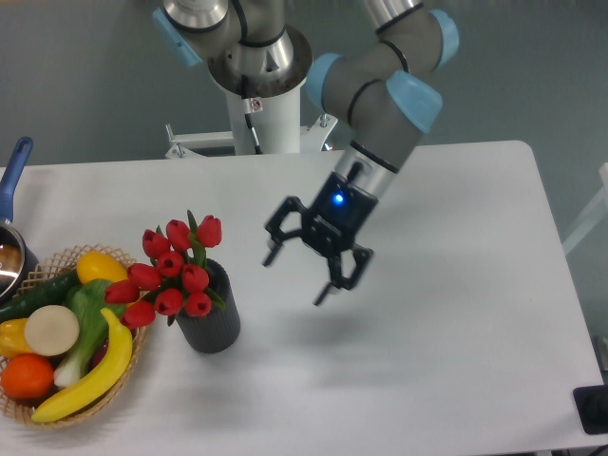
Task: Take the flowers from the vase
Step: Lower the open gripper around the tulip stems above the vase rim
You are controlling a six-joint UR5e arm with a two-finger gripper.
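Nothing picked yet. Flowers [175, 269] sit in the vase [210, 319] at the near left of the tabletop [427, 380], beside the basket [133, 356]. Claw [296, 276] hangs farther right, fingers spread and empty (tilted). Approach, grasp, lift remain.

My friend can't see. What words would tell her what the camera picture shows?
A robot arm's open pincer hangs tilted over a white table, empty, to the right of red flowers standing in a dark vase. At the table's left edge is a wicker basket of fruit and vegetables, with a blue-handled pot behind it.
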